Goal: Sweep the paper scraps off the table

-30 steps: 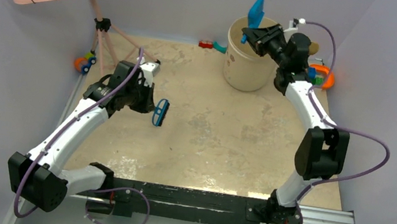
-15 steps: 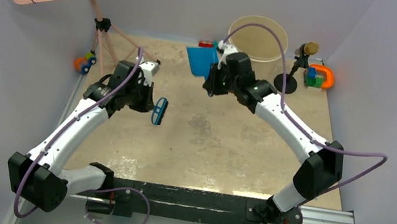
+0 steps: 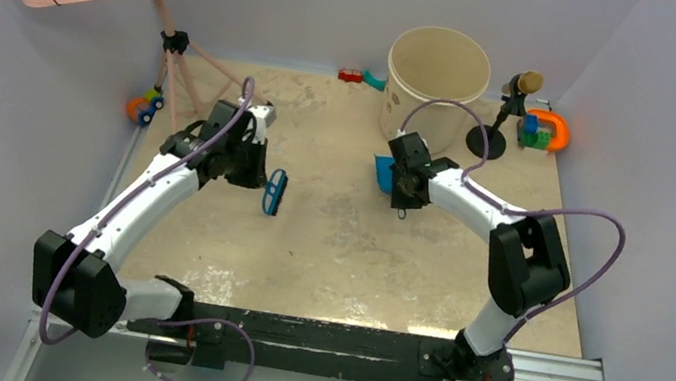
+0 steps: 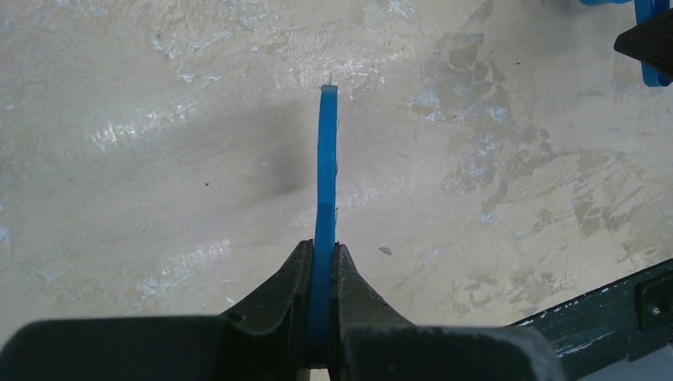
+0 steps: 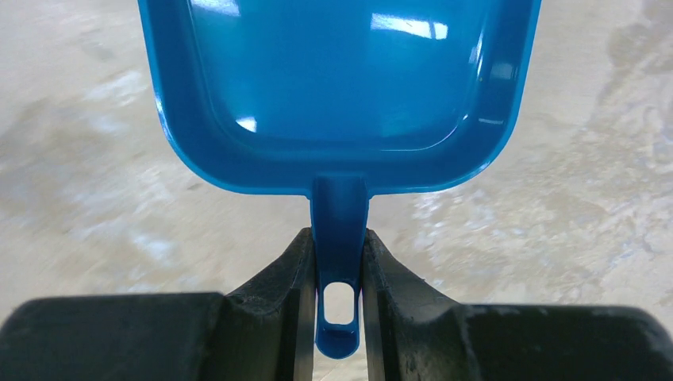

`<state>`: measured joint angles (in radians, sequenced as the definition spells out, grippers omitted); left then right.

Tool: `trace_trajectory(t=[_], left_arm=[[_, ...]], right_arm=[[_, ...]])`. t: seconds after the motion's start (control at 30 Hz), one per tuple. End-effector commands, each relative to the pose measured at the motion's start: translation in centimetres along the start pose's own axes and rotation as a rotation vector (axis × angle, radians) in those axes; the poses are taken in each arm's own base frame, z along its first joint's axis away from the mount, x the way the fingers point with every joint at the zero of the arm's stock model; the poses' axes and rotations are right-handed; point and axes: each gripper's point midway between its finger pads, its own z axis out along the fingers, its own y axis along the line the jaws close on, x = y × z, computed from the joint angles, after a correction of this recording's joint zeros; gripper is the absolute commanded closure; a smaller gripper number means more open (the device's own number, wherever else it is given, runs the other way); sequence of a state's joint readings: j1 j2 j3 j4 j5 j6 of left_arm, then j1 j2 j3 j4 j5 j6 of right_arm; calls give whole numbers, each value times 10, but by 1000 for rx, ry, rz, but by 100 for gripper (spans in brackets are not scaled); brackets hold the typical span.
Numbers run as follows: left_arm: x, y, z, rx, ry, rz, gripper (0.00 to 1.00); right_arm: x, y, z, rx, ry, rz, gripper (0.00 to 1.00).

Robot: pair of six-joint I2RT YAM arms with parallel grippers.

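Note:
No paper scraps show on the beige, white-stained table [image 3: 346,242] in any view. My left gripper [image 3: 255,176] is shut on the handle of the blue brush [image 3: 273,191], held just above the left middle of the table; in the left wrist view the brush [image 4: 325,175] shows edge-on between my jaws [image 4: 324,262]. My right gripper [image 3: 403,182] is shut on the handle of the blue dustpan [image 3: 383,172], low over the table in front of the bucket. In the right wrist view the dustpan [image 5: 341,87] is empty, its handle clamped in my gripper [image 5: 339,262].
A beige bucket [image 3: 435,89] stands at the back centre. A black stand [image 3: 501,124] and colourful toys [image 3: 543,130] are at the back right, small toys [image 3: 361,78] left of the bucket, a pink tripod [image 3: 181,66] and a toy [image 3: 144,106] at the left edge.
My right arm swung the dustpan from over the bucket down and toward the front to just above the table. My left arm shifted slightly with the brush.

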<state>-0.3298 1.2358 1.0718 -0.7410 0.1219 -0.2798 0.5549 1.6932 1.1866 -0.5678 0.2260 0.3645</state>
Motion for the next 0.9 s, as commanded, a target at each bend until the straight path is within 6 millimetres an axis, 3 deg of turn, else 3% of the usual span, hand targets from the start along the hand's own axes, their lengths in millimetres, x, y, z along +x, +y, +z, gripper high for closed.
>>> trace_trajectory(t=[0.0,0.03,0.07,0.1,0.13,0.17,0.37,0.63,0.67,0.7,0.73,0.77,0.87], left_arm=[[-35,-25,-2,96,-85,-63,100],[-36,-30,0,118,-82,-82,100],[-41,-35,2,142,-88,-99,100],[-45,-40,4,166,-93,-116,100],[-49,-45,7,187,-93,-134,100],[-52,-49,9,208,-94,-150,100],[-73,-73,31,332,-94,-257,100],[-109,-99,55,469,-110,-367,100],[-113,-97,56,452,-114,-375,90],[-113,-89,58,399,-111,-393,62],[-113,-81,58,343,-116,-409,22],[-114,-73,57,289,-134,-418,4],[-113,-46,40,147,-211,-401,0]], right_arm=[[-7,-39,20,103,0,128,100],[-10,-42,20,105,-10,139,92],[-14,-44,19,109,-24,148,70],[-18,-45,15,115,-41,157,57],[-21,-45,11,110,-60,166,23],[-26,-44,4,94,-88,167,11],[-46,-52,-46,48,-273,195,4],[-35,-65,-87,9,-416,242,1],[-34,-65,-90,2,-427,248,1],[-34,-65,-95,-9,-442,253,1],[-34,-64,-98,-19,-449,256,1],[-34,-64,-101,-28,-456,256,1],[-34,-64,-110,-39,-472,265,1]])
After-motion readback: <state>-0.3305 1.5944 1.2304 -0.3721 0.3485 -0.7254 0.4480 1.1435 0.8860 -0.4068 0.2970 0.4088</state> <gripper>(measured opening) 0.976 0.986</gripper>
